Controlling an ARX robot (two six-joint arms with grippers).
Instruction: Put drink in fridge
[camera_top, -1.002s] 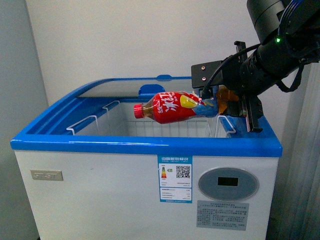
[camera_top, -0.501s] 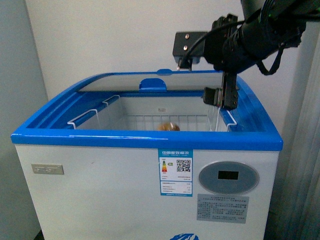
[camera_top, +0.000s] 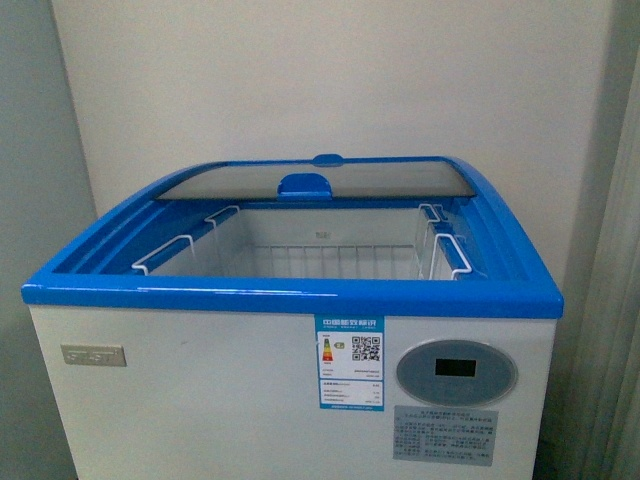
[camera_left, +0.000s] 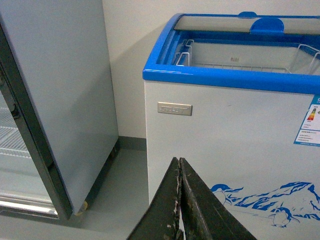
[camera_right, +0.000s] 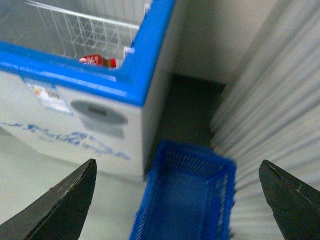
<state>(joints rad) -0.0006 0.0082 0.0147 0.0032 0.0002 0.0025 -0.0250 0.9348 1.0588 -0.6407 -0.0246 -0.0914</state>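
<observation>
With the drink (camera_right: 98, 61) lying inside the fridge (camera_top: 290, 292), the task is looking done.
The right gripper (camera_right: 177, 200) is hanging wide open at about four o'clock of the chest; the left gripper (camera_left: 179, 200) is apparently pressing shut, empty.

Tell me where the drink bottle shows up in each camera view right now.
Front view: not visible; only the open fridge shows.
Left wrist view: not visible.
Right wrist view: the drink lies inside the fridge, near the corner of the rim.
Shared landmark: the fridge's blue rim.

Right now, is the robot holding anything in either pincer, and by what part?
Nothing. The right pincer gapes open and empty, the left pincer is shut on nothing. The drink lies inside the fridge.
</observation>
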